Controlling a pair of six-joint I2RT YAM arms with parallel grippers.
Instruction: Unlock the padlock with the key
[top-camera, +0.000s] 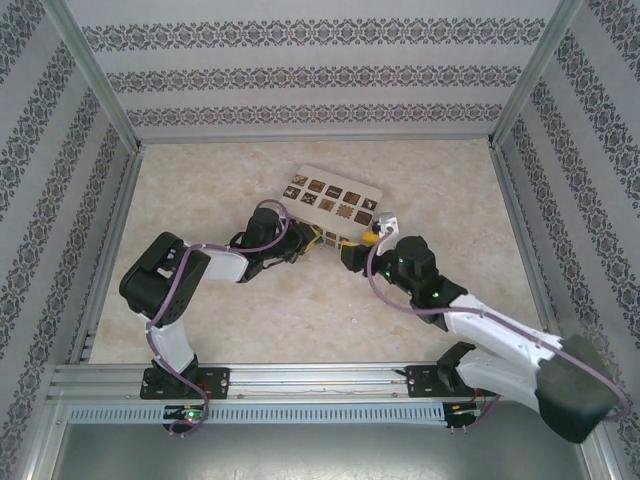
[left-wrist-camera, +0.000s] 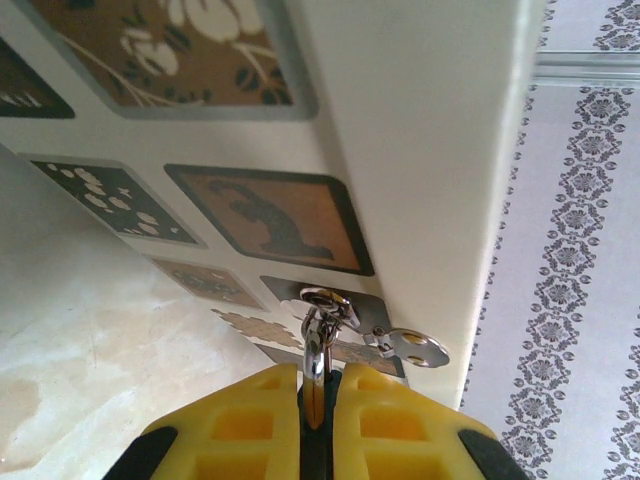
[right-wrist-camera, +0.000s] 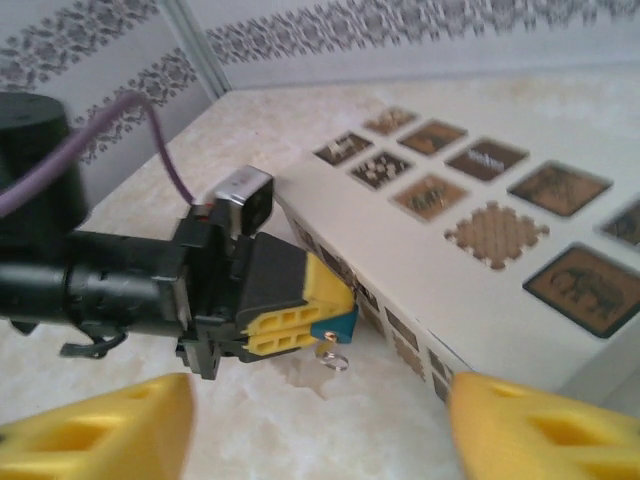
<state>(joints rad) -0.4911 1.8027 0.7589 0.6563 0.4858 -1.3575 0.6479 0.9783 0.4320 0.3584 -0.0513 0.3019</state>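
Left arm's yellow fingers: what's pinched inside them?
A tiny teal padlock, only its corner peeking from the left gripper. A silvery key dangles on a ring just past the fingers. They cover the rest of the padlock.

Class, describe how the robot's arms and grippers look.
The left arm and right arm have black joints, white links and looping purple cables; small green lights glow on them. The left gripper and right gripper have black bodies and yellow fingers with square hollows.
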